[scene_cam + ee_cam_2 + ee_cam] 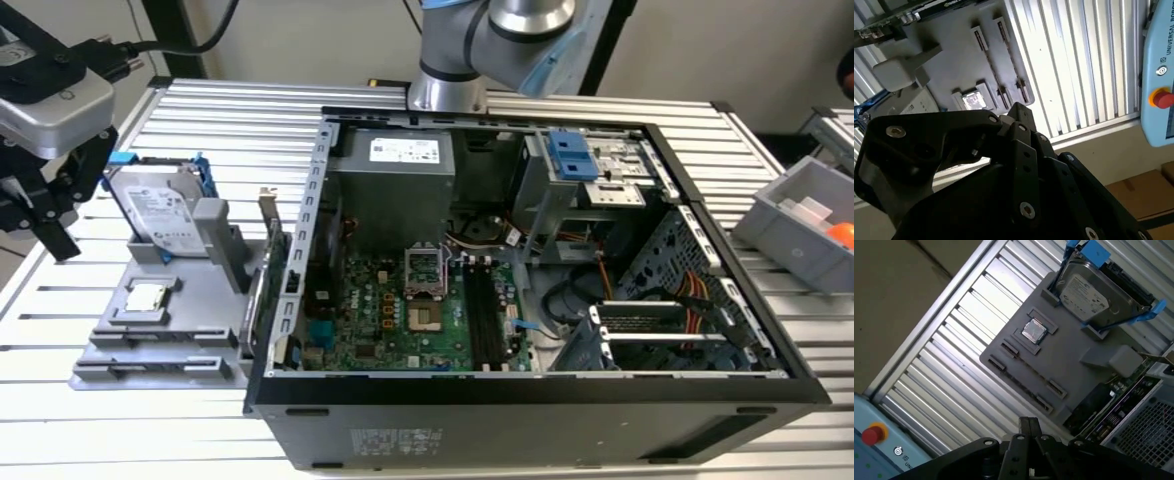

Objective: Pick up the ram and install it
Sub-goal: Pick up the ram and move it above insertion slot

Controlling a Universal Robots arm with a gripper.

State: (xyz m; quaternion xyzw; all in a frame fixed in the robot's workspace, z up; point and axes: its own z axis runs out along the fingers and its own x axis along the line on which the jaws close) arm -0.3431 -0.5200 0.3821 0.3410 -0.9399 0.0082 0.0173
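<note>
The jaws, closed, hang over the bench [240, 110] at the exterior view's left, near a grey tray [200, 315] holding a drive [160, 210] and a chip [147, 297], beside the open case [534, 405]; the ram's place cannot be made out.

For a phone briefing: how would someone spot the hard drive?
Beside the open computer case, on the exterior view's left, lies a grey tray. The hard drive stands on edge there, the tray's only silver box with blue side rails.
</note>
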